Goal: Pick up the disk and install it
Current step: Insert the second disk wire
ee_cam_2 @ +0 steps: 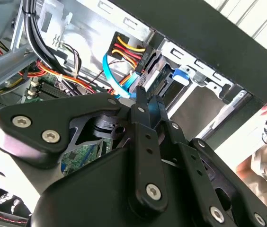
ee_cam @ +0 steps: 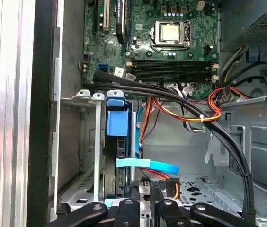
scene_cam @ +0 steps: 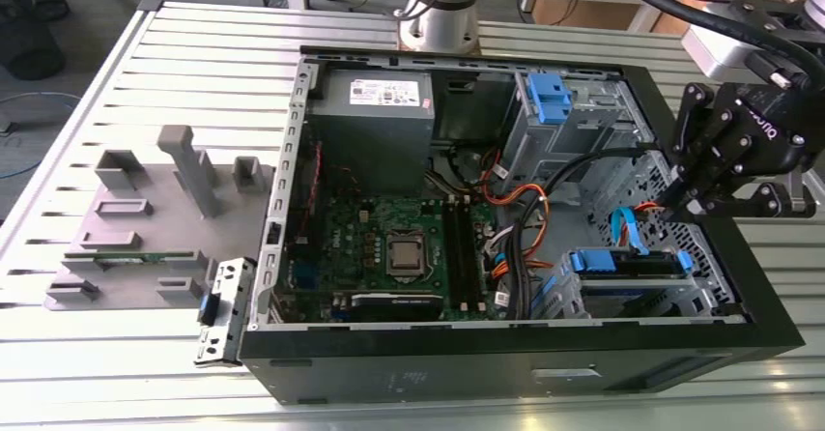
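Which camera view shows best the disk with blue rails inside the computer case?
The first wrist view: the disk stands on edge in its bay, blue rail facing the camera. The exterior view shows it smaller, by the case's front. The second wrist view shows just a part behind the gripper.

You've got the open computer case [scene_cam: 516,354] lying on the slatted table [scene_cam: 193,64]. Just beyond the jaws, a light-blue flat cable [ee_cam: 147,165] crosses; farther out sit the motherboard [ee_cam: 171,52] and black cable bundle [ee_cam: 195,101]. A grey fixture block [scene_cam: 142,218] stands well off.
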{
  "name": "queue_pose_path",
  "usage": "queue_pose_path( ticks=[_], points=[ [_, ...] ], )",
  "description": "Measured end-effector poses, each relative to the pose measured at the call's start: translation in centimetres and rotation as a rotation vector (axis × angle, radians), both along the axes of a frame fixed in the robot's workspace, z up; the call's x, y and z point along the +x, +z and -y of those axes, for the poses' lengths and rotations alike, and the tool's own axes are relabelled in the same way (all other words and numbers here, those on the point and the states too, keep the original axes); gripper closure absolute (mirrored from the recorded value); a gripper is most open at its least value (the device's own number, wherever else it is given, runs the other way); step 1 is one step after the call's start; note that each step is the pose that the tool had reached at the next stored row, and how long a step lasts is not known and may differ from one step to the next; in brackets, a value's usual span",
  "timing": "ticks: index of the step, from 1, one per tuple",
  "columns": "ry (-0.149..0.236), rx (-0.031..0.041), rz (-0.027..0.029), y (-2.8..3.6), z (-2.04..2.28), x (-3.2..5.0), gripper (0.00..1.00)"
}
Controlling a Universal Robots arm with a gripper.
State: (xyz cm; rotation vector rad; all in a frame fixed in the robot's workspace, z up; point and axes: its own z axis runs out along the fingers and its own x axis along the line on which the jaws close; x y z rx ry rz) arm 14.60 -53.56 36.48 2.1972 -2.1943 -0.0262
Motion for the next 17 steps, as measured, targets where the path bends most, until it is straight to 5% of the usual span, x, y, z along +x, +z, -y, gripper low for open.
queue_pose_path(
  ticks=[17],
  points=[
    [0.000, 0.0002, -0.0011, -0.27, -0.50, 0.50, 0.76]
  ],
)
